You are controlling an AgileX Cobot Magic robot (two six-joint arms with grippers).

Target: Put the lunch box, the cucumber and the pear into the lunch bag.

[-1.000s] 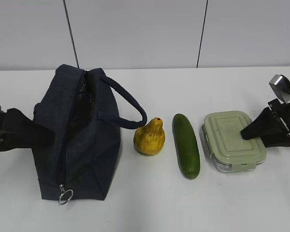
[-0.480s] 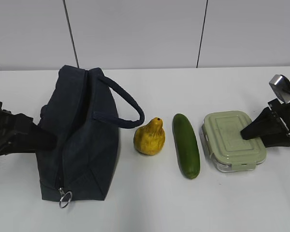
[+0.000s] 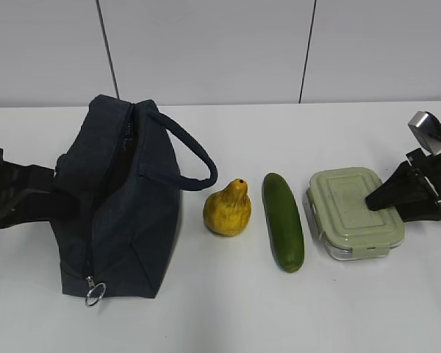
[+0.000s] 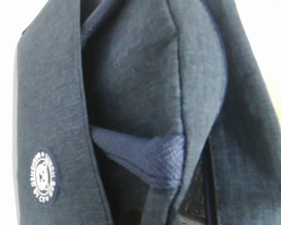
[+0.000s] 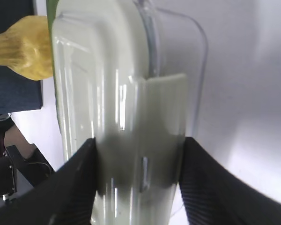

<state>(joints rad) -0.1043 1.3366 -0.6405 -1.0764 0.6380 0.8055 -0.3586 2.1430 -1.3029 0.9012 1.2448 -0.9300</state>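
Observation:
The dark navy lunch bag (image 3: 125, 206) lies on its side at the left, its zipper slit part open. My left gripper (image 3: 59, 193) is pressed into the bag's left wall and shut on a fold of its fabric. In the left wrist view the lunch bag (image 4: 131, 93) fills most of the picture, with a bit of the pear at the right edge, and my fingers are hidden. The yellow pear (image 3: 228, 209) and the green cucumber (image 3: 283, 220) lie side by side in the middle. The lunch box (image 3: 349, 209) with its sage lid rests on the table at the right. My right gripper (image 3: 375, 198) is shut on the lunch box (image 5: 122, 93), one finger against each face.
The bag's loop handle (image 3: 195, 158) arches toward the pear. A metal ring pull (image 3: 93, 294) hangs at the bag's near corner. The white table (image 3: 228, 309) meets a grey panelled wall behind. The pear (image 5: 28, 51) shows beyond the box in the right wrist view.
My left gripper has shut on the bag's fabric, and the bag's left wall and top have shifted and puckered toward it. The right gripper and lunch box have not moved.

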